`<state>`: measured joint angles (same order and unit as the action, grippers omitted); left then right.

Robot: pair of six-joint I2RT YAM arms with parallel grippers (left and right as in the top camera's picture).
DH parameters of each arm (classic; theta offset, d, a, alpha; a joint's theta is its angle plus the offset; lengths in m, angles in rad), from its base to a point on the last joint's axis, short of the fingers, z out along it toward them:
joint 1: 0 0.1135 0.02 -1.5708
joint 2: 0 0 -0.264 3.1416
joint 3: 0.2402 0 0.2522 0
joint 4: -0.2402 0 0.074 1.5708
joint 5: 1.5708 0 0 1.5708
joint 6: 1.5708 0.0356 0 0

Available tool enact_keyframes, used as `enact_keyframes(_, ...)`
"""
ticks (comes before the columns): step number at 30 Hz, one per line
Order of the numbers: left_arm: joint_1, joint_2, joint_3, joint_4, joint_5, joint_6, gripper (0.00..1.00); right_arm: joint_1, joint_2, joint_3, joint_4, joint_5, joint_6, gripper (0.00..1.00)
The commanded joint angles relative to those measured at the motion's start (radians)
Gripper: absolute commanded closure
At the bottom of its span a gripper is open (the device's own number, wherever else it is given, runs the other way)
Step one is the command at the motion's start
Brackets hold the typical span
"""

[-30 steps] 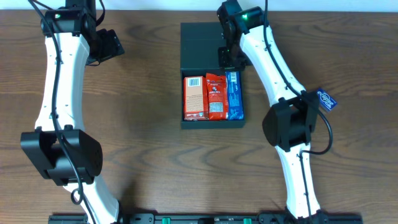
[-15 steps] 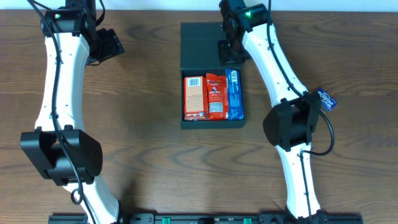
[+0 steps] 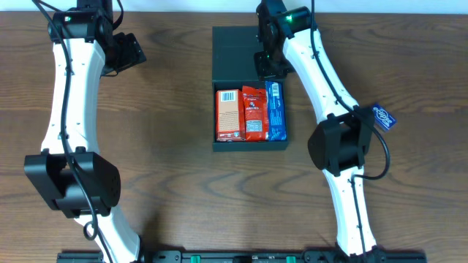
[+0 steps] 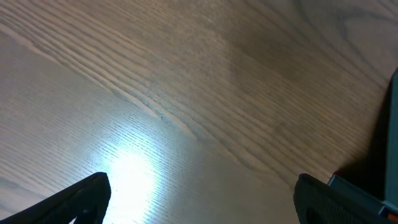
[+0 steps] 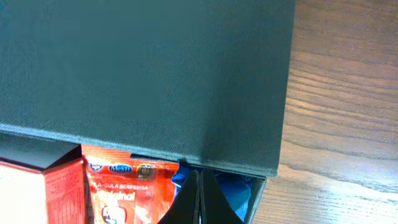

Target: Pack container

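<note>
Surface: brown wood-grain table [image 3: 175, 109], bare apart from the box, both arms and a small blue packet at the right.
Container: dark container [image 3: 248, 144] sits at the far middle of the table, tray toward the robot, flap lid [image 3: 234, 55] thrown back behind it.
Contents: orange carton [image 3: 229, 113], red packet [image 3: 253, 113] and blue packet [image 3: 275, 109] lie side by side and fill the tray from left to right.
Right gripper: right gripper [image 3: 267, 66] is clenched with nothing in it. It sits at the lid's right side near the hinge. In the wrist view its tips point at the lid edge just above the blue packet. Contact with the lid can't be told.
Left gripper: left gripper [image 3: 128, 52] is spread wide and empty, parked far left over bare table, well apart from the container.
Change: over the last second the right gripper only nudged a little along the lid's right side and back. The lid, snacks and left arm look the same.
Meaning: loading looks done, so closing the flap is probably what's left. No real progress on that in this second.
Next: likely needs the closed tips to get under or behind the lid edge and swing it forward over the snacks.
Risk: tips may slip off the thin edge or shove the box.
</note>
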<state>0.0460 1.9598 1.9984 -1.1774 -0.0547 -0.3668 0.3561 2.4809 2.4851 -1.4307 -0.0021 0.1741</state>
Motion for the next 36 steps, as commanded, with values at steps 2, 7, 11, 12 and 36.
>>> enact_keyframes(2,0.006,-0.003,0.018,0.001,0.003,-0.008,0.05,-0.006,0.018,-0.023,-0.001,-0.028,-0.042,0.98)
enact_keyframes(7,0.006,-0.003,0.018,0.001,0.003,-0.008,0.05,-0.006,0.018,-0.044,-0.006,-0.033,-0.046,0.99)
enact_keyframes(11,0.006,-0.003,0.018,0.001,0.003,-0.008,0.05,-0.005,0.018,-0.044,-0.016,-0.056,-0.072,0.99)
enact_keyframes(12,0.006,-0.003,0.018,0.001,0.003,-0.008,0.05,-0.005,0.018,-0.044,-0.019,-0.059,-0.072,0.99)
enact_keyframes(36,0.006,-0.003,0.018,0.001,0.003,-0.008,0.05,-0.016,-0.007,-0.04,0.038,-0.055,-0.086,0.99)
